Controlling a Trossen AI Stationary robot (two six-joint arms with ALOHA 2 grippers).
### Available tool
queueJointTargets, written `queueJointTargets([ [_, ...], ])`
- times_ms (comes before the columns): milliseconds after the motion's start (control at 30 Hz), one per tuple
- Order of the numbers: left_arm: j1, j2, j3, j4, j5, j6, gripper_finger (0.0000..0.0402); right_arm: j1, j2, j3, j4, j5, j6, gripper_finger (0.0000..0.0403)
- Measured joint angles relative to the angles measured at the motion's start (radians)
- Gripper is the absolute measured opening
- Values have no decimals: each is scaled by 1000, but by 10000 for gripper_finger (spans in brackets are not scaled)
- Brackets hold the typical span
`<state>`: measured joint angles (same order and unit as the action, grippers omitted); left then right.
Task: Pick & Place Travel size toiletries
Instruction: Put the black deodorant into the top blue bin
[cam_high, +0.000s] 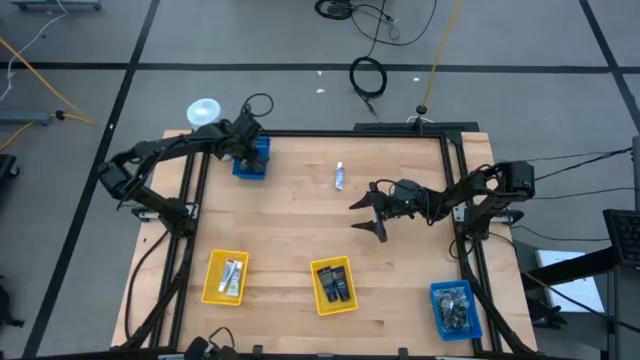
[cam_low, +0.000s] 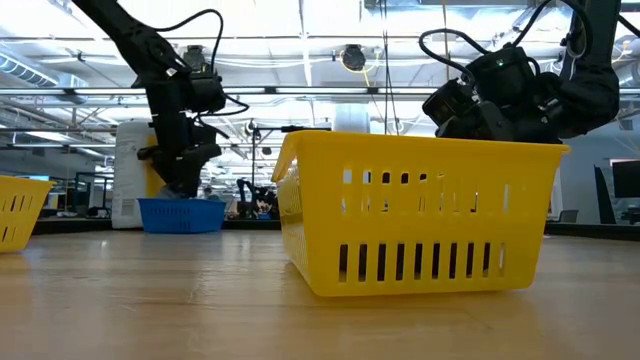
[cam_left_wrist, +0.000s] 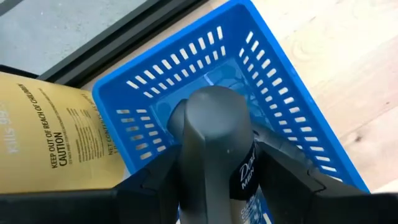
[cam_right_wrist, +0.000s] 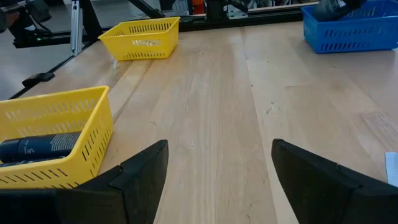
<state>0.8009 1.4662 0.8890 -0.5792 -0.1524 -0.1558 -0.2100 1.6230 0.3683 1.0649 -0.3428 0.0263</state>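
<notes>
Counts: four trays on the bench (cam_high: 300, 240) — two blue, two yellow. One blue tray (cam_high: 252, 160) sits at the far left edge, the other blue tray (cam_high: 455, 308) at the near right corner, packed with greyish wrapped packets (cam_high: 456, 305), too jumbled to count. The left yellow tray (cam_high: 225, 277) holds two white tubes (cam_high: 232, 275). The middle yellow tray (cam_high: 334, 286) holds two dark bottles (cam_high: 335, 283) lying side by side. One more white tube (cam_high: 340, 176) lies loose on the bare wood, far centre.

Left arm: reaches in from the left, bent over the far blue tray. The left gripper (cam_left_wrist: 217, 155) points down into it with its fingers (cam_left_wrist: 283, 177) clamped on a grey bottle (cam_left_wrist: 214, 143), cap-end down inside the tray, white lettering showing on the side.

Right arm: comes in from the right edge, elbow folded, with the right gripper (cam_high: 372, 212) hovering low over open wood at centre right — fingers (cam_right_wrist: 134, 177) spread wide, nothing between them. The loose tube is near it, toward the far side, not touching.

Around: a white-and-yellow canister (cam_left_wrist: 43, 134) with printed caution text stands just beside the far blue tray, outside it, off the far left corner. In the low view the middle yellow tray blocks most of the right gripper.
</notes>
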Motion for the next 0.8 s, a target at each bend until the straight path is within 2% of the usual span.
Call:
queueJointTargets([
  [233, 0, 0, 0, -12, -1, -5, 185, 0, 0, 0, 0, 0, 7, 277],
  [567, 0, 0, -24, -14, -4, -11, 259, 0, 0, 0, 0, 0, 14, 279],
  [800, -5, 0, -7, 3, -5, -4, 275, 0, 0, 0, 8, 0, 15, 279],
])
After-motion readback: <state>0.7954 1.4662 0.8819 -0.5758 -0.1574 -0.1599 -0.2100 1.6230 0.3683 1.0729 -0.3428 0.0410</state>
